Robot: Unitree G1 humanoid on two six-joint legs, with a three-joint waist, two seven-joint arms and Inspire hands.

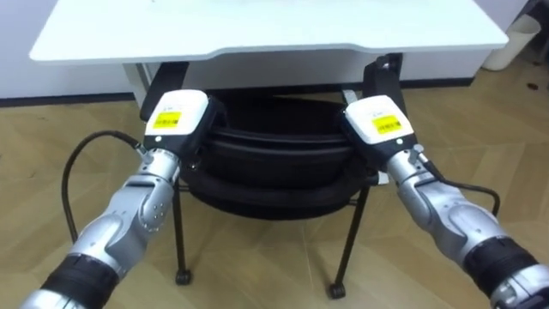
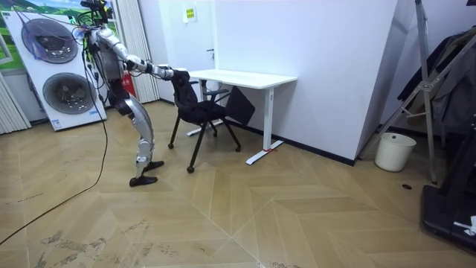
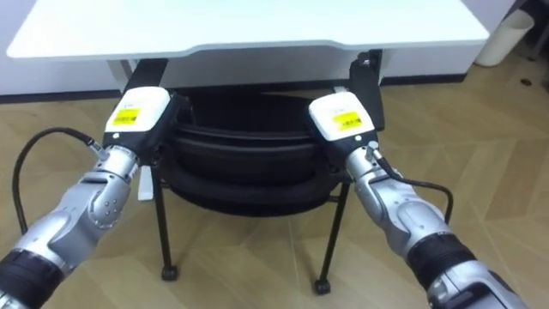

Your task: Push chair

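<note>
A black chair (image 1: 274, 159) on thin metal legs stands with its seat partly under the white desk (image 1: 274, 30). Its backrest faces me. My left hand (image 1: 176, 120) rests on the left end of the backrest's top edge. My right hand (image 1: 377, 124) rests on the right end of the same edge. Both hands show their backs to me. In the room view I stand upright, arms stretched out to the chair (image 2: 204, 112), at the left end of the desk (image 2: 242, 77).
The desk's leg frame (image 1: 382, 77) stands close behind the chair. Wooden floor lies all around. A white bin (image 2: 394, 151) stands by the wall on the room view's right. Washing machines (image 2: 56, 74) stand behind me.
</note>
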